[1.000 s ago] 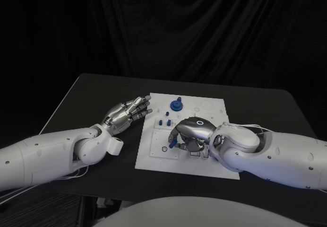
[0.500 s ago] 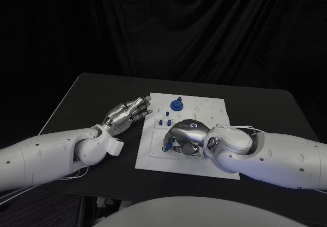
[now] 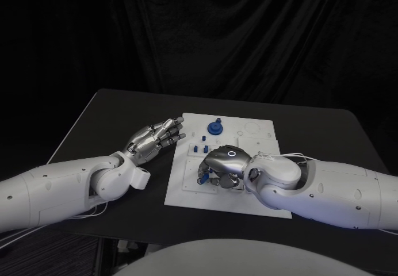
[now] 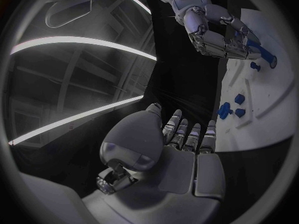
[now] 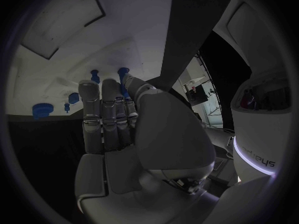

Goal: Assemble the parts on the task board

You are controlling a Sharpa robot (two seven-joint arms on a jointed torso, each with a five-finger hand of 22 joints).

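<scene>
While your right hand [image 3: 222, 165] hovers curled over the task board [image 3: 187, 192], a blue peg [image 3: 202, 179] sits pinched at its fingertips, long axis tilted toward the board. Your left hand [image 3: 153, 140] hovers beside the board, fingers apart, holding nothing.

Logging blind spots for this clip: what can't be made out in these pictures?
- Head view: the right hand covers the task board beneath it; what its fingers touch is hidden.
- Right wrist view: the fingers hide the base of a blue part.
- Head view: small blue parts too small to identify.
</scene>
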